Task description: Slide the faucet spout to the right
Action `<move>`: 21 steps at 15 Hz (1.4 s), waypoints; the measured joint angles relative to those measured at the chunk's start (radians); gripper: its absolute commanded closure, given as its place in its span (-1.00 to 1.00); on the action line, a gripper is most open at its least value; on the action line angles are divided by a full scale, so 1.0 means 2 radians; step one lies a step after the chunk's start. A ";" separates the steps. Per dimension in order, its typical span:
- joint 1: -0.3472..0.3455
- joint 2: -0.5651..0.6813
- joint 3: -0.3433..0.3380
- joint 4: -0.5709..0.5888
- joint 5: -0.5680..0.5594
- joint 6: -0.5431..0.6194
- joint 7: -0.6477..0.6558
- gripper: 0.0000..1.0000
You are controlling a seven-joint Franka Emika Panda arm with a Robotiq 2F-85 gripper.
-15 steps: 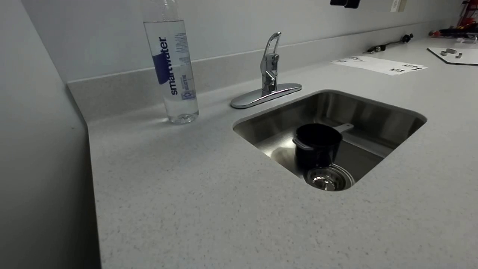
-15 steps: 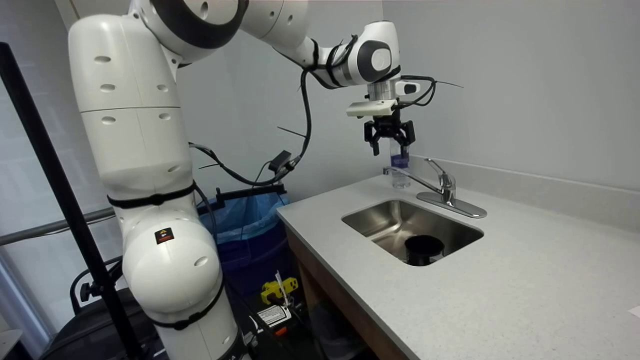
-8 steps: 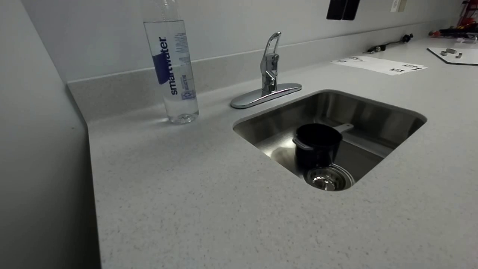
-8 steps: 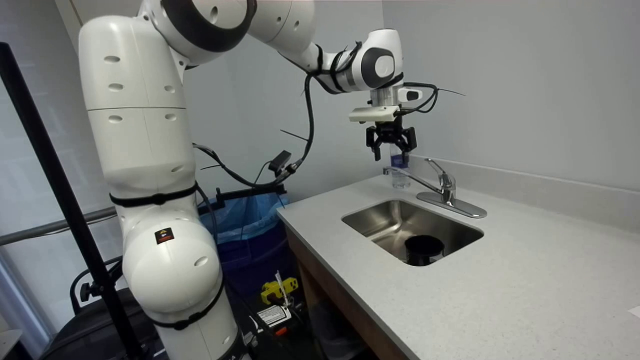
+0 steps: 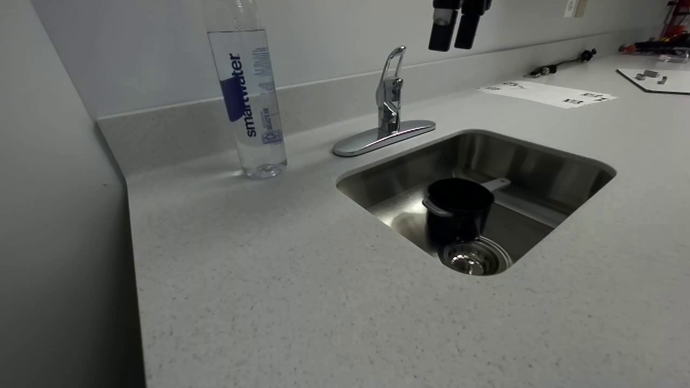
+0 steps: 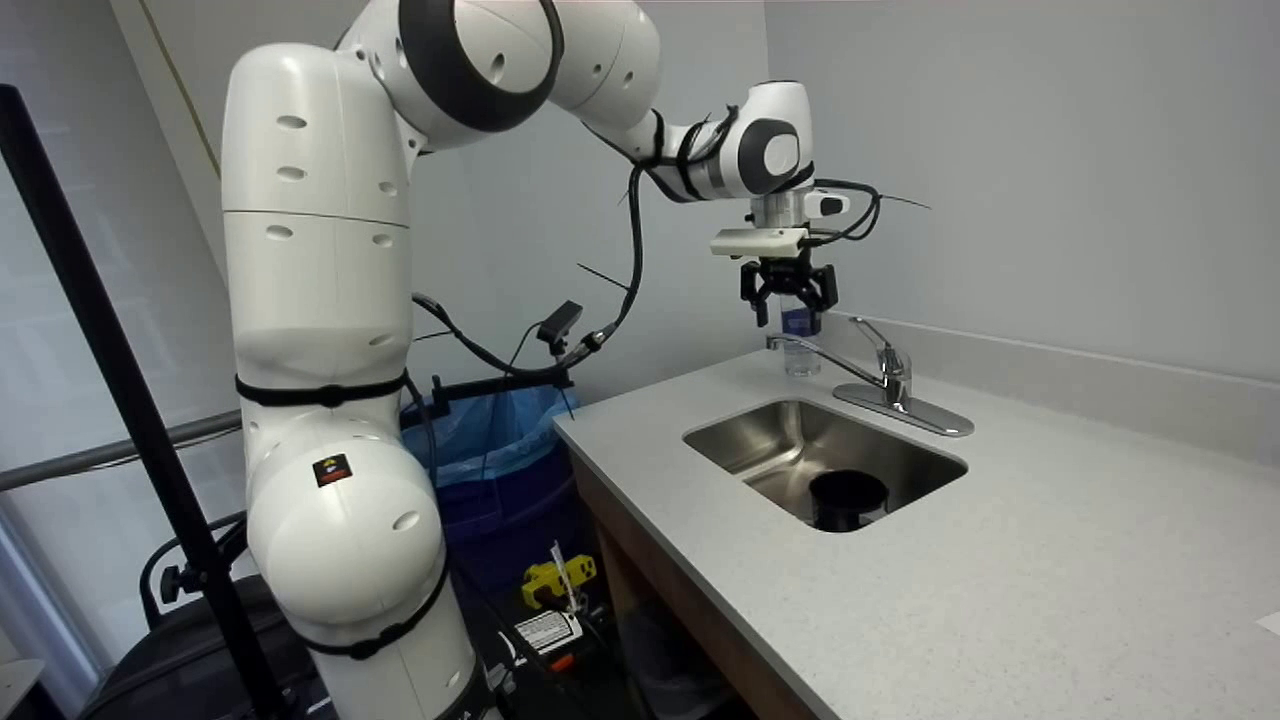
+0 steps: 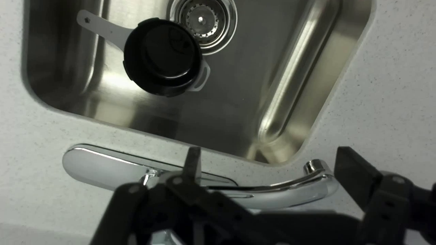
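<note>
Step in hand, we judge: the approach. Black fingers point(image 7: 356, 177) stand well apart, holding nothing, above the long, thin, arched chrome faucet spout point(image 7: 286, 199). Its tip lies just past the corner of the brushed-steel sink point(image 7: 238, 112), over the pale speckled counter point(image 7: 391, 85). Next move calls for lowering beside it, then a sideways push, likely across the sink. One finger hides the spout's root in the wrist view; in an exterior view the fingers point(image 5: 467, 32) are cropped, the spout hard to make out
</note>
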 measured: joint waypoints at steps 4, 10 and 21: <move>0.012 0.023 0.005 0.025 0.000 0.022 0.000 -1.00; 0.021 0.049 0.005 0.051 -0.001 0.085 -0.004 -1.00; 0.031 0.127 0.005 0.092 -0.007 0.153 -0.018 -1.00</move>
